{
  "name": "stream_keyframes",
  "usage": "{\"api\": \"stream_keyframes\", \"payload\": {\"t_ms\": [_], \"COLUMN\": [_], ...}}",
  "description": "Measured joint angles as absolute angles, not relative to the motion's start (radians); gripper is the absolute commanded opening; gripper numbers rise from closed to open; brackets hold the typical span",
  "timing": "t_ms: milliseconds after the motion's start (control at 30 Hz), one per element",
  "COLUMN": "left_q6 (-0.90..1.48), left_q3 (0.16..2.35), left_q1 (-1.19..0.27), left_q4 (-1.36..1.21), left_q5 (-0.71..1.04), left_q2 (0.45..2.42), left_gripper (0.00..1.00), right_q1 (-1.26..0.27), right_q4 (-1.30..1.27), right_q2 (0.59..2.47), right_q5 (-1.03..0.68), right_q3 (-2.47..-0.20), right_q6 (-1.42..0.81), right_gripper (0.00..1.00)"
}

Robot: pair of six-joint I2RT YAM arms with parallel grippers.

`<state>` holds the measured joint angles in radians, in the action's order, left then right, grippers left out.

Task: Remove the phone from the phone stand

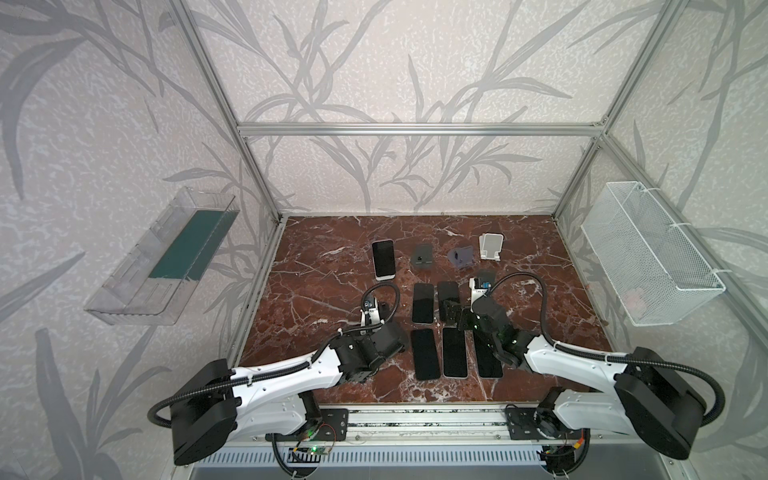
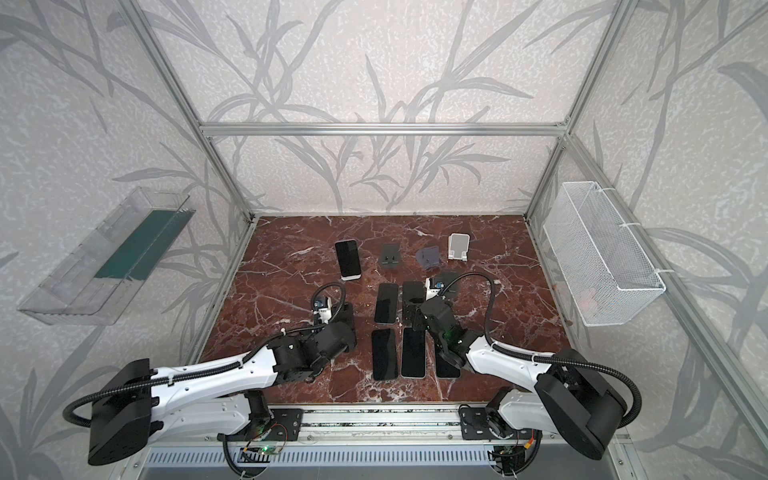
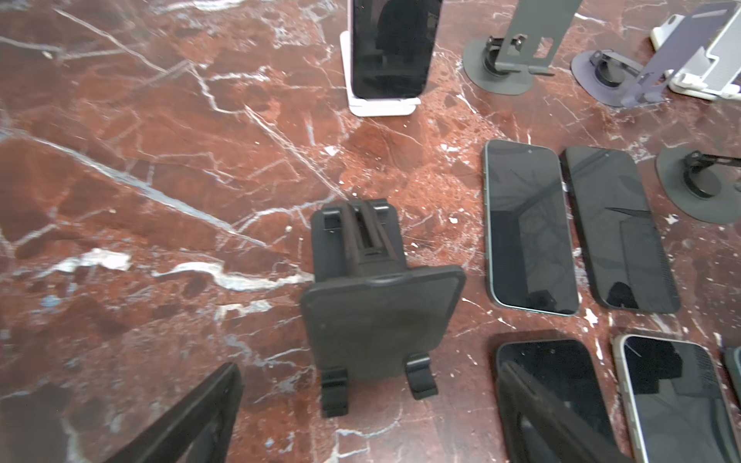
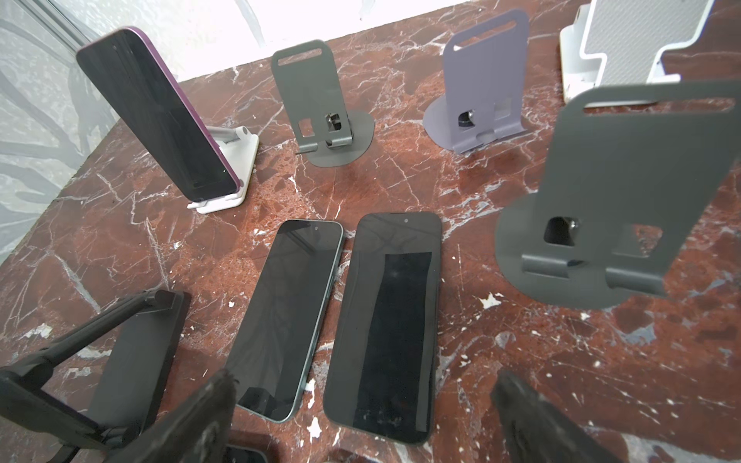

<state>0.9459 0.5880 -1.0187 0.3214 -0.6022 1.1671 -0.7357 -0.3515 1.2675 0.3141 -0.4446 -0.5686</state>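
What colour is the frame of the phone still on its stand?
Purple frame on the phone, clearest in the right wrist view.

No text, label, brand or number can be read anywhere.

Both top views: bright, even diffuse light, only soft faint shadows on the tabletop (image 1: 324, 266). Right wrist: wall strip (image 4: 320, 20) behind the tabletop blown out white, wide-angle stretch toward the corners, fingertips (image 4: 204, 413) of the right gripper (image 4: 365, 375) out of focus. Left wrist: slightly soft overall; flat phones (image 3: 529, 224) on the tabletop show dim reflections.
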Motion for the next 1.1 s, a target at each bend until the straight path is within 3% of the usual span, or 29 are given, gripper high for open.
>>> {"api": "stream_keyframes", "payload": {"t_ms": [167,333,533,700,1100], "left_q6": [0.946,0.949,0.926,0.887,0.822], "left_q3": [0.59,0.606,0.627,0.634,0.61], "left_q1": [-0.975,-0.92,-0.89,-0.887,-0.852], "left_q4": [0.261,0.25,0.223,0.207,0.21], "left_q5": [-0.542,-0.511,-0.494,-0.489,-0.498], "left_q2": [1.24,1.328,1.386,1.379,1.253], "left_gripper": [0.99,0.92,0.8,0.63,0.61], "right_q1": [-0.736,-0.736,-0.736,-0.736,-0.736], "right_q4": [-0.355,-0.355,-0.355,-0.355,-0.363], "right_q2": [1.295,1.301,1.301,1.301,1.304], "right_q5": [0.313,0.313,0.313,0.314,0.313], "right_q3": [-0.445,-0.445,-0.445,-0.445,-0.445], "right_q6": [-0.569,-0.568,-0.568,-0.568,-0.575], "right_gripper": [1.0,1.0,1.0,1.0,1.0]}}
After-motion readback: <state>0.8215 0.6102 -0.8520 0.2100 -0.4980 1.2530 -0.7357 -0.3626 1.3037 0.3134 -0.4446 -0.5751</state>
